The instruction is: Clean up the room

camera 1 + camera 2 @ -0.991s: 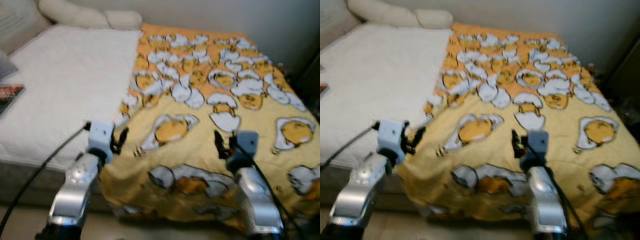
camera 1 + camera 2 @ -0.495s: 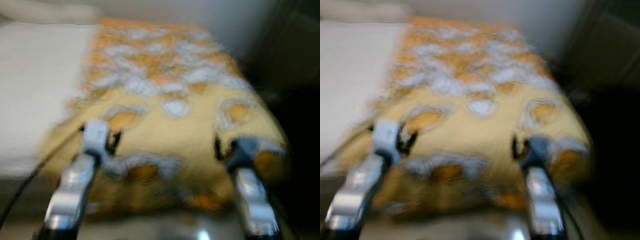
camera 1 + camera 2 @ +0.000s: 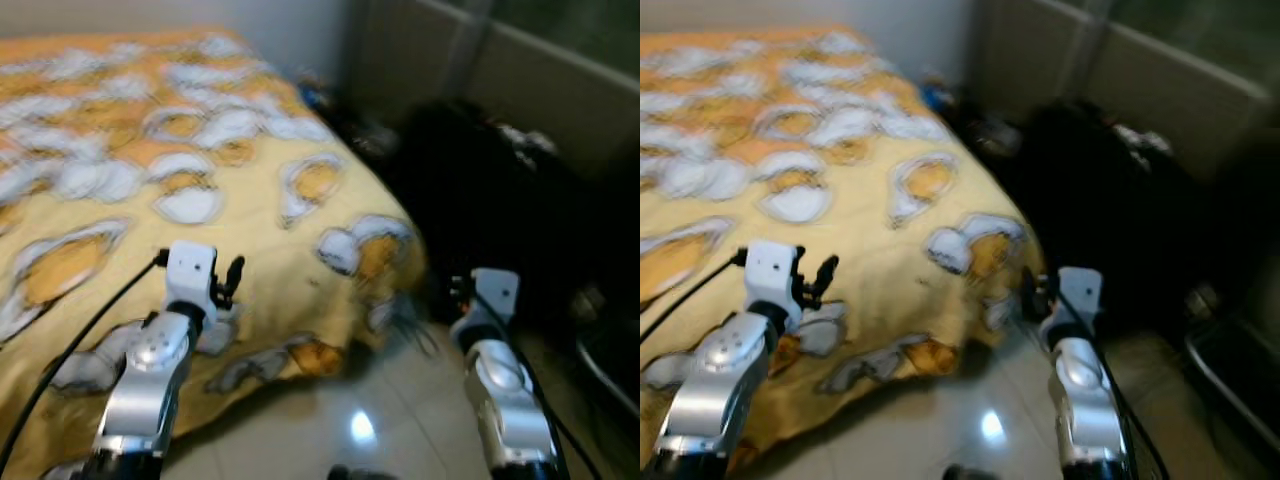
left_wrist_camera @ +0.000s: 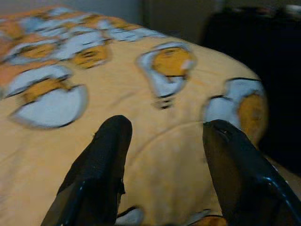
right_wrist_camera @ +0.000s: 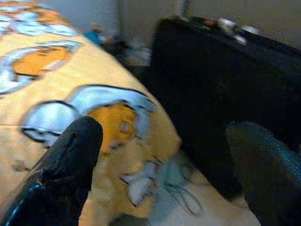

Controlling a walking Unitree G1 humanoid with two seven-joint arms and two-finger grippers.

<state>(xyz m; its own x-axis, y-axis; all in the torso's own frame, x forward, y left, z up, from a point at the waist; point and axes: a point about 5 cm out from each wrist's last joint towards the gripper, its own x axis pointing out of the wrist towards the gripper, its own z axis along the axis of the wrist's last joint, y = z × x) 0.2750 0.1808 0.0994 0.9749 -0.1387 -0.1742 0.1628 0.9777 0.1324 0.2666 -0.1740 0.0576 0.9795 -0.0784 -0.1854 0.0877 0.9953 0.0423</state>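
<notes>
Head views: a yellow-orange blanket printed with white-and-yellow egg figures [image 3: 150, 190] covers the bed, hanging over the foot edge down to a glossy pale tiled floor [image 3: 360, 425]. The left gripper [image 3: 228, 280] hovers over the blanket near the foot edge of the bed, fingers apart and empty. The right gripper [image 3: 458, 292] hangs past the bed's foot corner, above the floor, in front of a large black bulky object [image 3: 480, 190] that stands just beside the bed; its fingers are too blurred here to judge.

Left wrist view: the two black fingers [image 4: 101, 165] stand spread, with nothing between them, above the blanket's egg print.

Right wrist view: the fingers [image 5: 70, 155] stand wide apart and empty, the blanket's draped corner and the black object [image 5: 221, 89] lying beyond them.
</notes>
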